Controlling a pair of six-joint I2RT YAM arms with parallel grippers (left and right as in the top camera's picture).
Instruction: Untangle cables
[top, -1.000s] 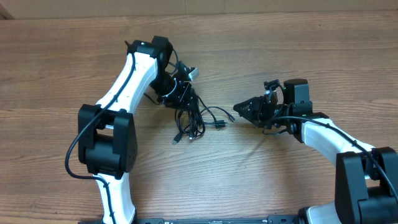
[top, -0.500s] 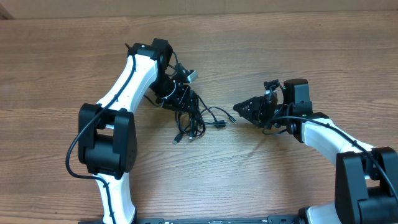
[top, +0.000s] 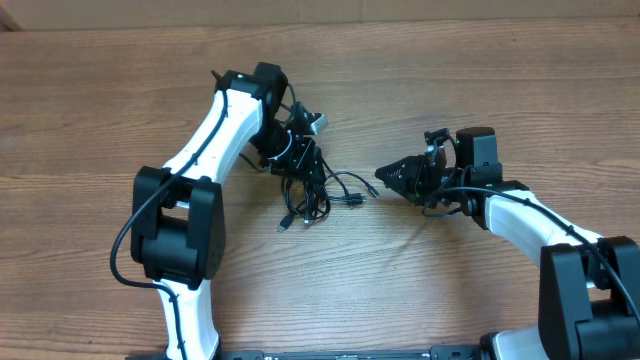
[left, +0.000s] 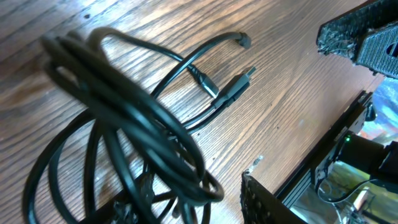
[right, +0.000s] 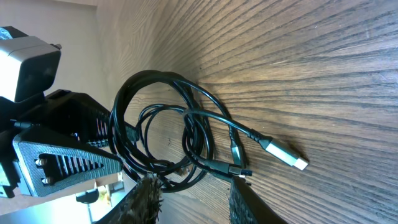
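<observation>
The cables (top: 305, 185) lie as one black tangle on the wooden table, mid-left, with loose plug ends toward the front (top: 283, 225) and the right (top: 355, 198). My left gripper (top: 294, 150) sits at the tangle's far end. In the left wrist view the cables (left: 124, 106) loop between its fingers (left: 264, 199), which stand apart with bare wood showing beside the strands. My right gripper (top: 381, 177) points left, just short of the right-hand plug. In the right wrist view it (right: 196, 198) is open with nothing between the fingers, and the cables (right: 161, 124) and a silver plug (right: 283, 154) lie ahead.
The left wrist view has my right gripper (left: 360, 37) at top right and the table's front edge with a black rail (left: 323, 168) at lower right. Both arm bases stand at the front edge (top: 175, 250) (top: 590, 290).
My left arm has shifted slightly right, and its jaws have widened around the tangle's top. The right arm has not moved.
</observation>
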